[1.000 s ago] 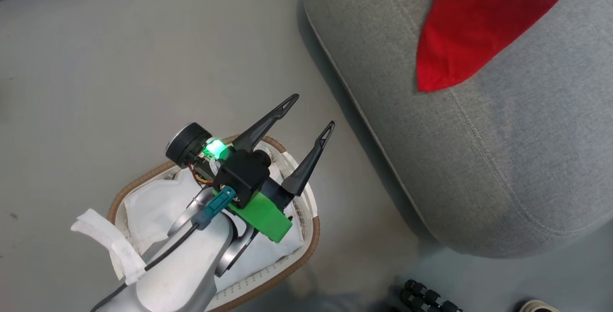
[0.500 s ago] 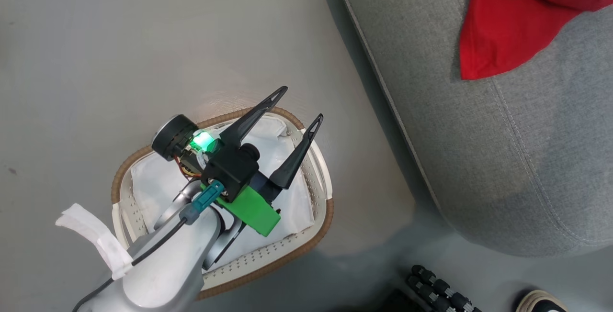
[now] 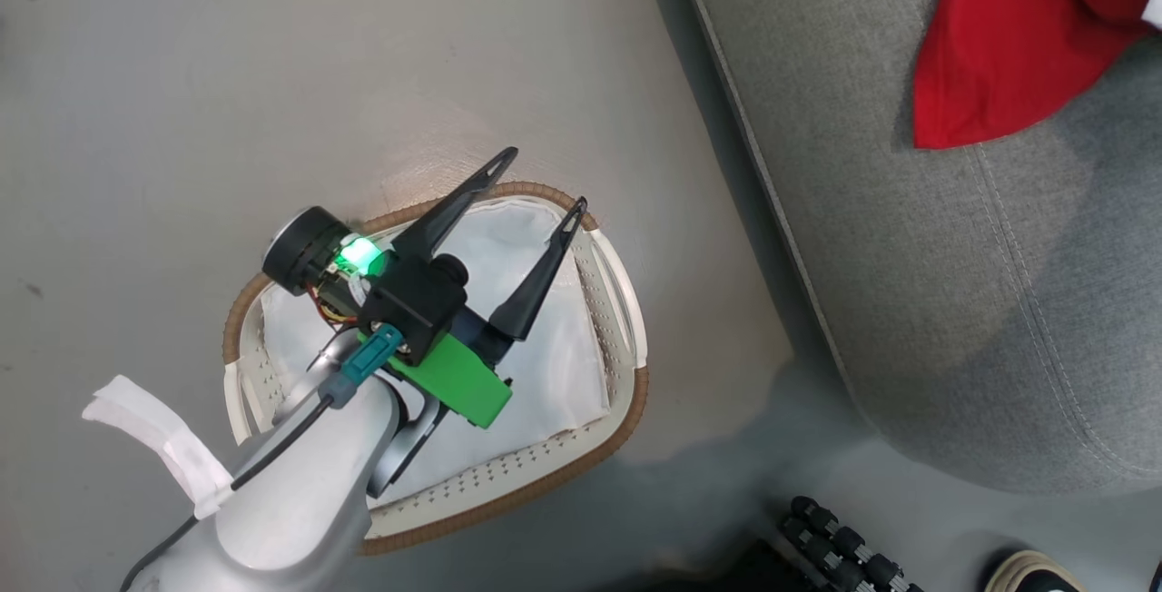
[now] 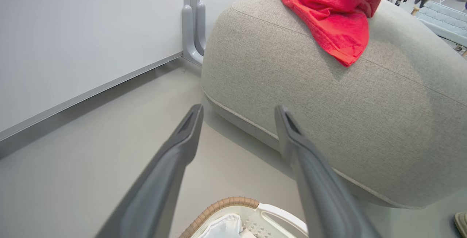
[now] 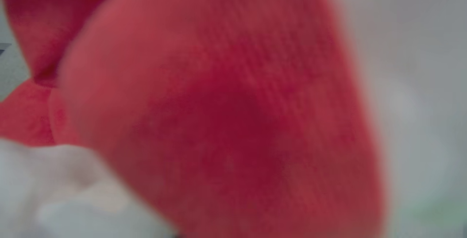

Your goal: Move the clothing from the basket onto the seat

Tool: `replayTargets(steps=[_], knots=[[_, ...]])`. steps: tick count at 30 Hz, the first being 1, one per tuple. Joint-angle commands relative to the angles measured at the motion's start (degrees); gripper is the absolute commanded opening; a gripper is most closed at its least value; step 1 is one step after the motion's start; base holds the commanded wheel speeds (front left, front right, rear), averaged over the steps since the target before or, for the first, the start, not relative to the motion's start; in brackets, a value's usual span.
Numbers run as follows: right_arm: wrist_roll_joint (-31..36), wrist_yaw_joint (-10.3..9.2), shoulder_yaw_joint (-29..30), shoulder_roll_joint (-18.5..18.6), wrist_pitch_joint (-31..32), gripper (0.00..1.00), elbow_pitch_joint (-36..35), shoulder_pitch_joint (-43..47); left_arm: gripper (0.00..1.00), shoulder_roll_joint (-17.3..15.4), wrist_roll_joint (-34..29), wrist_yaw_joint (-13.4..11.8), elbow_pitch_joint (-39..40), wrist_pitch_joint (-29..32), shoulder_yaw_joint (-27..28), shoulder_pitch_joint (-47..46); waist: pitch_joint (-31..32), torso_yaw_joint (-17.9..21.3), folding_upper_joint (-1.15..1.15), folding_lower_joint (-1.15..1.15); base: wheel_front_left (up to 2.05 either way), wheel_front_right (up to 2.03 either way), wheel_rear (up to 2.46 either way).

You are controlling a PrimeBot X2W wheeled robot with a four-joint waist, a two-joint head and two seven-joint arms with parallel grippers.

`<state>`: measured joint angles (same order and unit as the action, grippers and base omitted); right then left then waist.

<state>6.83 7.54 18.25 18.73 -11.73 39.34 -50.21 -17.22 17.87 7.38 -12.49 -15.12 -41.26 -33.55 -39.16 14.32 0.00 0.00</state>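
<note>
The clothing (image 3: 1008,47) lies on the seat (image 3: 908,301) near its edge, so the right gripper (fingers pressed together, on what I cannot tell) should let go well in, while the left gripper (image 3: 544,177) hangs spread over the basket (image 3: 638,392).

There is one basket (image 3: 626,410), one white liner (image 3: 554,365), one piece of red clothing (image 3: 1008,56) and one grey seat (image 3: 908,256). One left gripper (image 3: 544,177) shows two dark fingers (image 3: 536,279). One shoe (image 3: 1026,574) is partly visible.
</note>
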Motion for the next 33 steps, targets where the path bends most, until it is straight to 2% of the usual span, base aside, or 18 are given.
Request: replayTargets(steps=[1, 2, 8, 15, 27, 33], knots=[[0.7, -0.1, 0.5, -0.5, -0.7, 0.49, 0.8, 1.5, 1.0, -0.2, 0.3, 0.2, -0.3, -0.1, 0.4, -0.4, 0.6, 0.1, 0.0, 0.0, 0.0, 0.0, 0.0], [0.8, -0.1, 0.9, -0.8, -1.2, 1.0, 1.0, 1.9, 1.0, -0.1, 0.3, 0.2, -0.5, -0.1, 0.6, -0.1, 1.0, 0.1, 0.0, 0.0, 0.0, 0.0, 0.0], [1.4, -0.1, 2.4, -2.0, -3.0, 1.0, 2.8, 6.3, 1.0, 1.3, 0.3, 0.2, -2.4, -0.1, 2.2, 1.8, 5.0, 0.3, 0.0, 0.0, 0.0, 0.0, 0.0], [0.9, -0.1, 0.9, -3.0, -3.5, 1.0, 2.6, 12.5, 1.0, 3.1, 0.0, 0.2, -4.5, -0.1, 5.4, 4.6, 10.2, 0.0, 0.0, 0.0, 0.0, 0.0, 0.0], [-5.4, -0.09, -2.7, -6.8, -3.5, 1.0, -6.7, 23.0, 1.0, 5.9, -1.6, 0.2, -7.3, -0.1, 13.4, 10.0, 17.8, -2.1, 0.0, 0.0, 0.0, 0.0, 0.0], [-7.0, -0.09, -5.9, -9.1, -3.5, 1.0, -10.6, 24.9, 1.0, 7.1, -2.5, 0.0, -8.2, -0.1, 19.8, 12.0, 20.3, -4.7, 0.0, 0.0, 0.0, 0.0, 0.0]])
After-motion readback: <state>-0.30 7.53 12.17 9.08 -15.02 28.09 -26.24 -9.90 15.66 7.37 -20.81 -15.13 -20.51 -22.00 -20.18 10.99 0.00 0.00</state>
